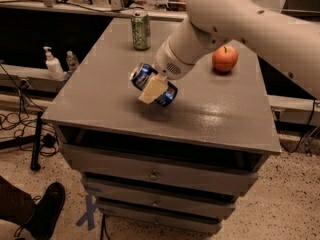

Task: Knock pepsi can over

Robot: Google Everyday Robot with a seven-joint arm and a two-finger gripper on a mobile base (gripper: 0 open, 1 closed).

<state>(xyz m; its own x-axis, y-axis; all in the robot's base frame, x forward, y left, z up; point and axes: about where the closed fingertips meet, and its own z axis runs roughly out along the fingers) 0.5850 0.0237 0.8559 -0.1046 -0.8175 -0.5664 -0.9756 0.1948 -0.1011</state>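
Gripper: we find the gripper (153, 88) over the front-left part of the cabinet (225, 119) top, at the end of the white arm (240, 19) that reaches in from the cabinet's right rear.
Gripper state: we record it as clamped on the pepsi can (141, 76). One tan finger (151, 90) lies across the can's near face, and the other finger is hidden behind the can.
Pepsi can: dark blue, steeply tilted, almost on its side. Its silver top points to the cabinet's left rear and its base to the front right. We cannot tell whether the lower end touches the cabinet top.
Pepsi can location: above the cabinet top, left of centre and nearer the front edge than the rear.
Green can (141, 30): upright near the cabinet's rear edge, left of centre, well apart from the pepsi can.
Apple (225, 59): red-orange, on the right rear of the cabinet top, partly under the arm.
Cabinet: grey, with a glossy top, an open slot below it and drawers (155, 174) stacked under that.
Pump bottle (51, 64): white, on a lower ledge to the cabinet's left, with a small clear bottle (72, 61) just beside it.
Cables (15, 119): dark, on the floor left of the cabinet.
Shoe (47, 211): black, on the floor by the cabinet's front-left corner.
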